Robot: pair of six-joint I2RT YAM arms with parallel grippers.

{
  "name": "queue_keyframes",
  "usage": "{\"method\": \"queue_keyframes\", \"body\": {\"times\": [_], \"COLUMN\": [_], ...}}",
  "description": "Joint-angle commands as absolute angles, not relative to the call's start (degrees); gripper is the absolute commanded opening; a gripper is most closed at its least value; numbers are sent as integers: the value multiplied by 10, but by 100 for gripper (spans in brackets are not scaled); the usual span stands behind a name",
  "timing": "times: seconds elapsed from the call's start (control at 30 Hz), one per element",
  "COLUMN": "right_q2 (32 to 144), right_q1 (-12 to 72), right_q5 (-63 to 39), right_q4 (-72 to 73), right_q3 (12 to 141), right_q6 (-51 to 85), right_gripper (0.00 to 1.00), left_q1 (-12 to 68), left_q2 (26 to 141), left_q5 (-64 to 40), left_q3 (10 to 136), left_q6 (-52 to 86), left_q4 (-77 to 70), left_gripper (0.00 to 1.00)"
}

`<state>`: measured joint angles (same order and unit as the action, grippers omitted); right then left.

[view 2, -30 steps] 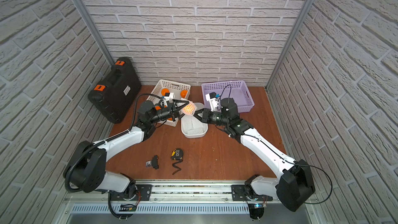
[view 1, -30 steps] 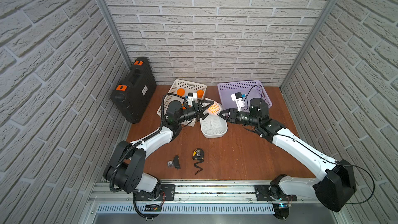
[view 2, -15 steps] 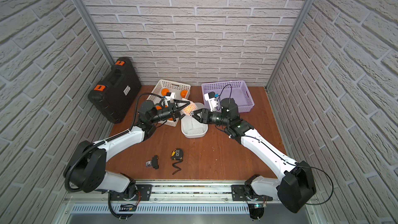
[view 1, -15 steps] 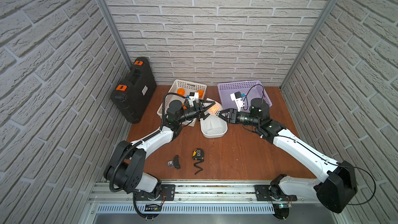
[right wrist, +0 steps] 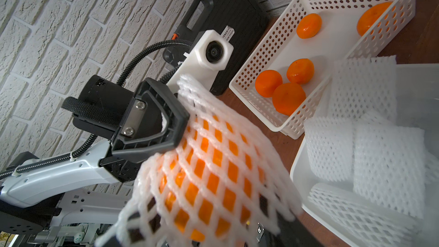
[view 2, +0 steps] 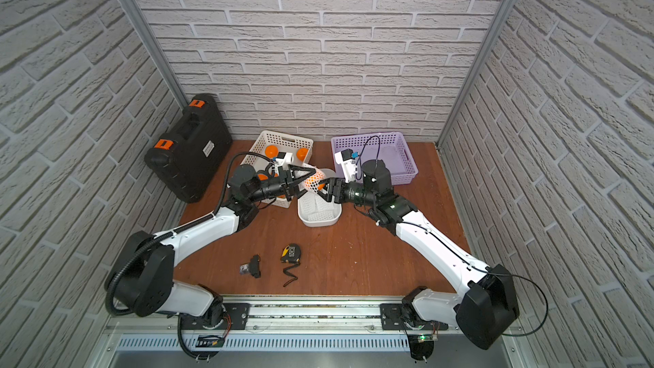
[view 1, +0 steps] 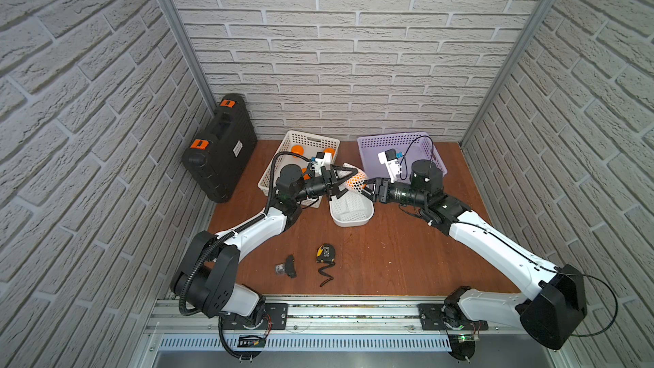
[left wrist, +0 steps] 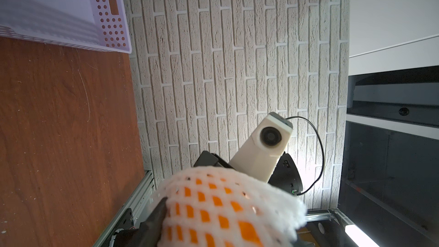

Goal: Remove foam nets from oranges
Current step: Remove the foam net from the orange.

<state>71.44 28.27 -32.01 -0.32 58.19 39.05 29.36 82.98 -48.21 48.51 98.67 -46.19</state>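
Your left gripper (view 1: 350, 182) is clamped on the orange (right wrist: 213, 182), which is wrapped in its foam net (right wrist: 190, 89). One finger (right wrist: 177, 117) presses flat on the mesh, and both top views show the pair straddling the fruit. It is held off the table (view 1: 389, 260), right at the fingertips. Your right gripper (view 1: 364, 189) faces it nose to nose, jaws spread wide. Its tips sit at the free end of the net. In the right wrist view the frayed edge drapes over both of those fingers, but you cannot tell whether any mesh is caught. In the left wrist view the net covers the near side of the orange (left wrist: 221, 219), with the right arm's camera just past it. Directly beneath both grippers is the white tub (view 1: 352, 221), with loose foam nets (right wrist: 389, 162) piled inside. Beside the left gripper's wrist, on the back-wall side, is the white perforated basket (view 1: 283, 161), holding five bare oranges (right wrist: 288, 98). Behind the right gripper's wrist stands the purple basket (view 1: 368, 145). The black case (view 1: 219, 157) leans well behind the left wrist. A tape measure (view 1: 325, 253) lies well apart from both, back toward the arm bases.
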Motion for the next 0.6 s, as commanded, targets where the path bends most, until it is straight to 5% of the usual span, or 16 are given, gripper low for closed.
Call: {"method": "queue_keyframes", "body": {"times": [0.0,0.3,0.57], "right_q2": [703,702,680], "right_q1": [285,284,284], "right_q5": [-296,-298,-283], "right_q4": [-5,-1,-14], "right_q3": [599,601,592], "right_q6": [362,348,336], "right_gripper": [68,66,54], "left_q1": [307,318,317], "left_q2": [839,843,840], "left_q5": [-513,-531,-529], "left_q3": [507,519,524], "left_q6": [980,965,944], "left_q4": [-478,-458,-427], "left_gripper": [49,50,63]}}
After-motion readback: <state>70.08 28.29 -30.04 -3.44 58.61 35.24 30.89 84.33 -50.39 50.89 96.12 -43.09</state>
